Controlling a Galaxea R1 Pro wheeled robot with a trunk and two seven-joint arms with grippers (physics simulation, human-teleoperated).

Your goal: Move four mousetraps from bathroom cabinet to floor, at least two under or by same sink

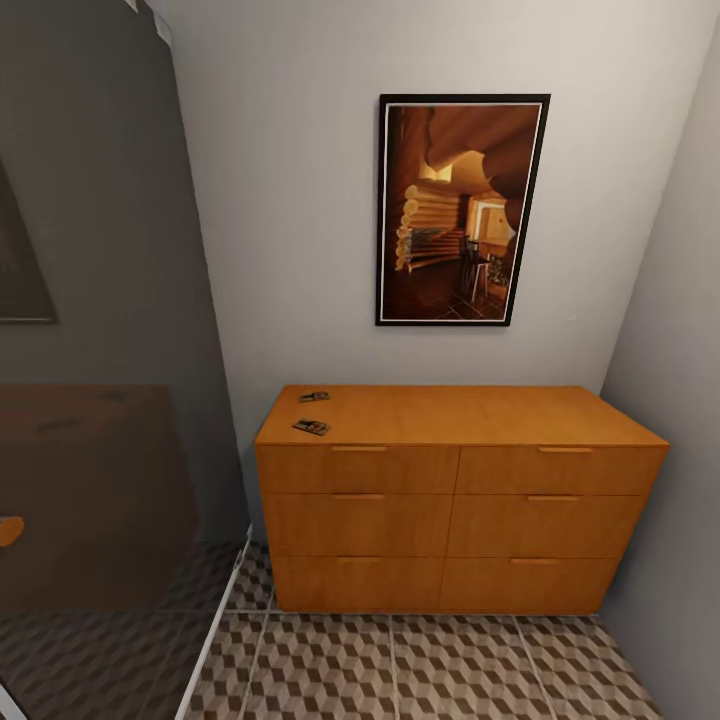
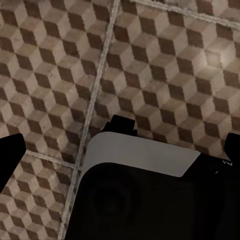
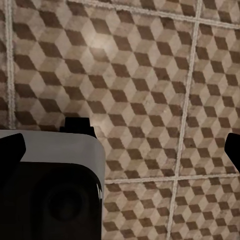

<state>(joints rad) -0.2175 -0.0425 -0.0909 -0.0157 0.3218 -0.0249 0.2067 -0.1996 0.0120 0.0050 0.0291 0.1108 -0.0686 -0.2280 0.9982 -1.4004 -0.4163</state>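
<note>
Two mousetraps (image 1: 312, 412) lay on the cabinet (image 1: 455, 500); both arms hung over the bathroom floor (image 3: 145, 75), fingers (image 2: 11, 155) spread, empty.

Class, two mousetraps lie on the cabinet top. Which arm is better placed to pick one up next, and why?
Probably the left: both mousetraps sit at the cabinet's left end, on the left arm's side. Both wrist views currently look down at the bathroom floor.

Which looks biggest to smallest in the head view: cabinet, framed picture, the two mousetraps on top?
1. cabinet
2. framed picture
3. the two mousetraps: front mousetrap and rear mousetrap look alike, so unranked.
</note>
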